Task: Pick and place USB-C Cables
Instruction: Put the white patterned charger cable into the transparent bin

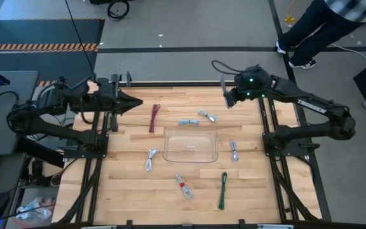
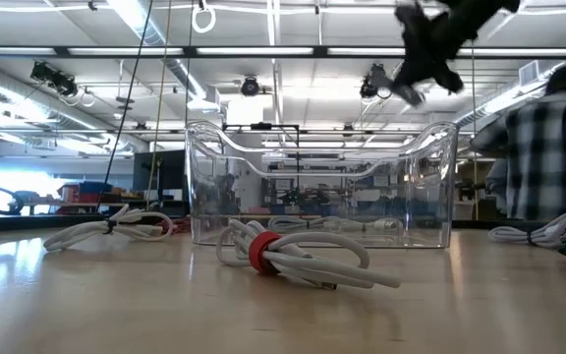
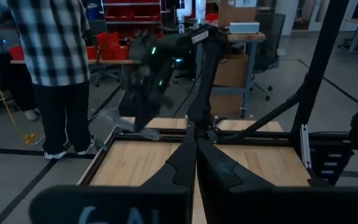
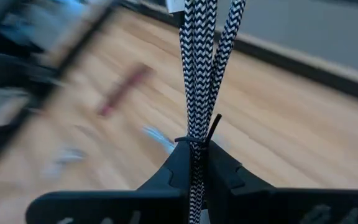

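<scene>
My right gripper (image 1: 229, 98) hangs over the table's far edge, shut on a black-and-white braided USB-C cable (image 4: 197, 68) bundled by a black tie. Other cables lie flat on the wood: dark red (image 1: 155, 118), grey-blue (image 1: 188, 122), silver (image 1: 207, 116), white (image 1: 151, 159), white with a red tie (image 1: 184, 186), green (image 1: 223, 191), and another white (image 1: 234, 151). A clear tray (image 1: 170, 156) stands mid-table. My left gripper (image 1: 138, 102) is shut and holds nothing, raised at the far left and pointing level across the table. My right gripper pinches the braided cable bundle between its two fingers at the black tie (image 4: 199, 140). The fingers slant down from the table's far right. The doubled strands run on past the fingertips, along the fingers. The bundle (image 2: 408, 93) is lifted well clear of the table.
A person in a plaid shirt (image 2: 543, 147) stands beyond the table's far right corner. The arms' black frames (image 1: 97, 137) line both sides of the table. The red-tied cable (image 2: 263, 254) lies before the tray's near wall.
</scene>
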Robot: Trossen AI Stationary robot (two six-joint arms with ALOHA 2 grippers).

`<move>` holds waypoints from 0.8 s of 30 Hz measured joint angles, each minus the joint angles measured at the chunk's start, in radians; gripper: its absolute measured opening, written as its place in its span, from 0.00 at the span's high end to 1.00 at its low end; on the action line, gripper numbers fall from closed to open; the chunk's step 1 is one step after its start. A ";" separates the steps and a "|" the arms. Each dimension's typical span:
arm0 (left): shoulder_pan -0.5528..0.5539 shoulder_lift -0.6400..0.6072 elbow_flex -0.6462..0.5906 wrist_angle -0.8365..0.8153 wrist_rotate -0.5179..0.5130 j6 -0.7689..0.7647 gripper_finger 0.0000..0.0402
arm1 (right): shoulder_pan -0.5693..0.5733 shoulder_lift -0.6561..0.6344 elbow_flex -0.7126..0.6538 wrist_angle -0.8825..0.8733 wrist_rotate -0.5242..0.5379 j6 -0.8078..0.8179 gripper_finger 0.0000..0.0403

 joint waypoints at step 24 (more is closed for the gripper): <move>0.060 0.275 -0.002 0.424 0.075 0.048 0.52 | 0.482 0.099 0.164 0.497 -0.112 -0.170 0.95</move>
